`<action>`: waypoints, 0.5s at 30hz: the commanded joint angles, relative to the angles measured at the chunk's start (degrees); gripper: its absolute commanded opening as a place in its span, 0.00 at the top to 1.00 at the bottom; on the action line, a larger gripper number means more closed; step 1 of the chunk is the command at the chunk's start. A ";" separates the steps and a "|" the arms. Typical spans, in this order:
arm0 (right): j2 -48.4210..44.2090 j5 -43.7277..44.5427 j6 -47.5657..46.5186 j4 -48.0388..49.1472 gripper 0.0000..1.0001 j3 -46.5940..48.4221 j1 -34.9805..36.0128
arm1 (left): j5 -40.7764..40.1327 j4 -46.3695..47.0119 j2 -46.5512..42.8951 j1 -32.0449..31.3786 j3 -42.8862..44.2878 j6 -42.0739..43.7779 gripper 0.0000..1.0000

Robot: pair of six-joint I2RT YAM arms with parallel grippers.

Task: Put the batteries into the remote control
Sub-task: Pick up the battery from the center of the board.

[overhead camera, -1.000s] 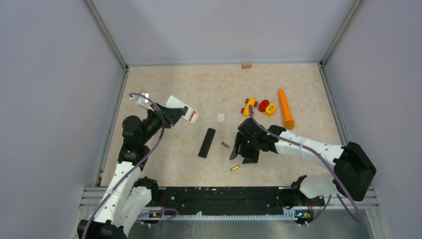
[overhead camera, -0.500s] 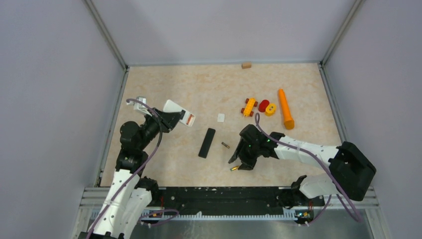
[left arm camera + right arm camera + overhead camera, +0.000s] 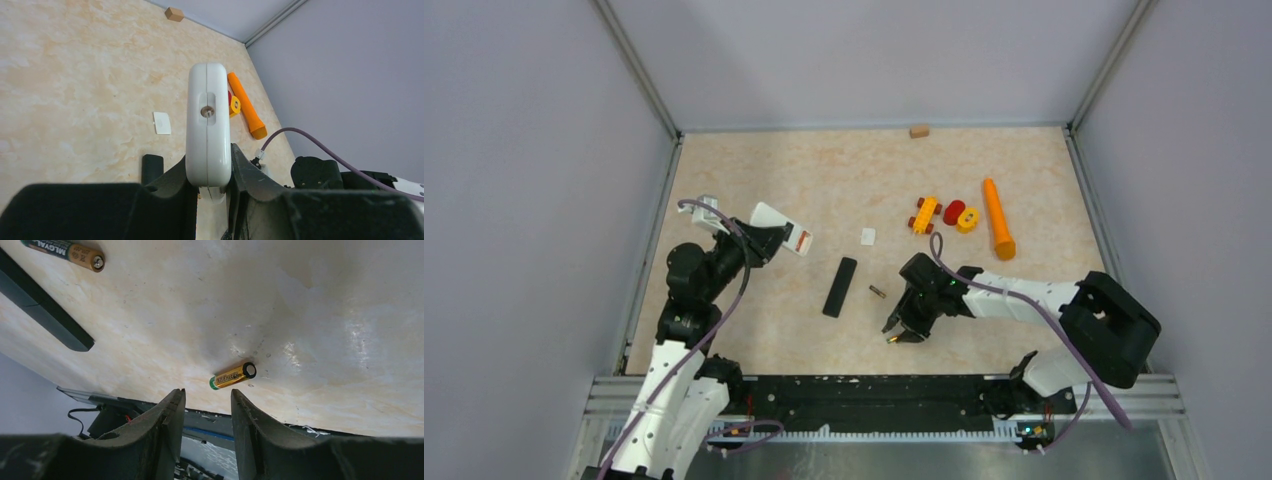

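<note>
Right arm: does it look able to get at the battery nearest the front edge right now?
Probably yes. The right gripper hangs right by that battery, jaws apart, nothing between them; the black bar lies well aside.

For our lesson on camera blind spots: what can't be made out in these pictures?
Remote, left wrist view: only its end shows; the battery slot is out of sight.
Far battery, right wrist view: cut by the top edge.
Black bar, right wrist view: cut by the left edge.
Near battery, top view: too small to read.

soft even light, faint glare on tabletop (image 3: 350,335)
</note>
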 commanded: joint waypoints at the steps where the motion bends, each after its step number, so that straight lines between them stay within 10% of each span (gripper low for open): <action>1: 1.69 -0.77 1.14 1.77 0.61 0.07 -0.26 | -1.24 1.15 -1.57 0.32 1.13 1.26 1.00; 15: 4.05 0.78 1.84 0.57 0.71 -0.23 -0.46 | -1.95 -0.09 -2.44 0.32 1.68 1.94 1.00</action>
